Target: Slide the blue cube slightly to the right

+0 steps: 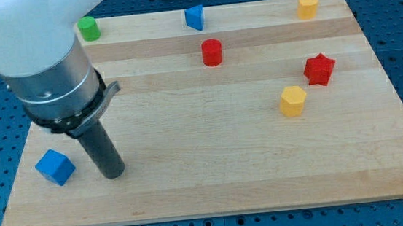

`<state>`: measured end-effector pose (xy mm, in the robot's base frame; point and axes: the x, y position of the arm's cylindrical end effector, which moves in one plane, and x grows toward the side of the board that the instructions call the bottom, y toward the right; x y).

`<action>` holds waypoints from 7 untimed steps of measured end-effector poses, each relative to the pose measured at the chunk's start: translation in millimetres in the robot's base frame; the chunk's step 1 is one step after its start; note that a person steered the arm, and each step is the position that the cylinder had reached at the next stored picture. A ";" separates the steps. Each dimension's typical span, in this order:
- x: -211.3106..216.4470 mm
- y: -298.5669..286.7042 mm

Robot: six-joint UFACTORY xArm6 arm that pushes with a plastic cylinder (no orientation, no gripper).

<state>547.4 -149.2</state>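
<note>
My tip point(114, 172) sits right of blue cube point(54, 167), lower left; no hand fitted. Next: reposition to cube's left, push right.

Bright, even, diffuse overhead light across the wooden board point(210, 127); blocks cast only faint, short shadows, e.g. under the yellow block point(292, 100) at right of centre and the blue cube point(54, 167) at lower left. Arm housing point(30, 33) in the upper left is close to the lens, slightly soft and near blown-out white, with a pale sheen on its metal collar point(59, 85). Elsewhere focus is crisp, wood grain readable, no obvious edge distortion.
</note>
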 end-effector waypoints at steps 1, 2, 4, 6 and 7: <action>-20.1 0.0; -37.2 -11.0; -41.5 -90.1; -47.6 -132.7; -40.9 -134.7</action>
<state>506.5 -283.8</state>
